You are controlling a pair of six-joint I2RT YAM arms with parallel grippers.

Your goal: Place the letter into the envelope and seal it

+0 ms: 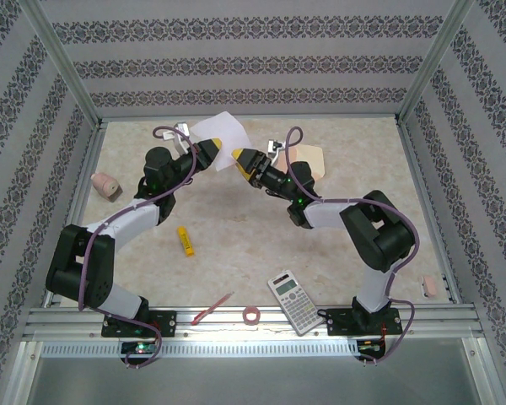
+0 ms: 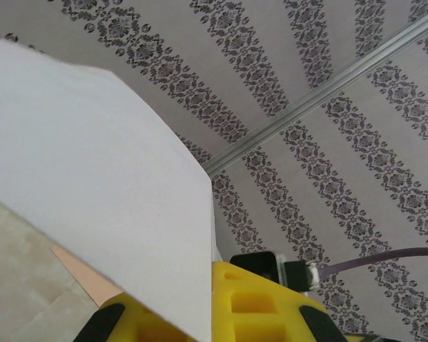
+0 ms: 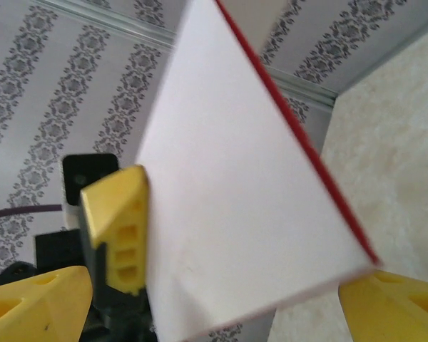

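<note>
You are working over the beige table (image 1: pixel 337 253), and everything that matters is sitting in its far half, around 12 o'clock.

The letter (image 1: pixel 222 135) is the largest loose thing. It is hanging in the air above the table at about 11 o'clock from the centre, tilted, white back up. The right wrist view is showing its red border along one edge.

The envelope (image 1: pixel 310 159) is lying flat on the table at about 1 o'clock from the centre, well apart from the letter. From the letter it is lying toward 3 o'clock. The right arm and its cable are crossing part of it, so I cannot tell you its long axis or which way its mouth is facing.

The calculator (image 1: pixel 293 301) is sitting idle at 5 o'clock, near the right base.

Your left end effector (image 1: pixel 211 156) is pinching the letter's lower edge. Your right end effector (image 1: pixel 239 159) is facing it with its jaws spread wide, one on either side of the sheet's near corner, gripping nothing. It is sitting between letter and envelope, so the right arm is the nearer one to the envelope.
</note>
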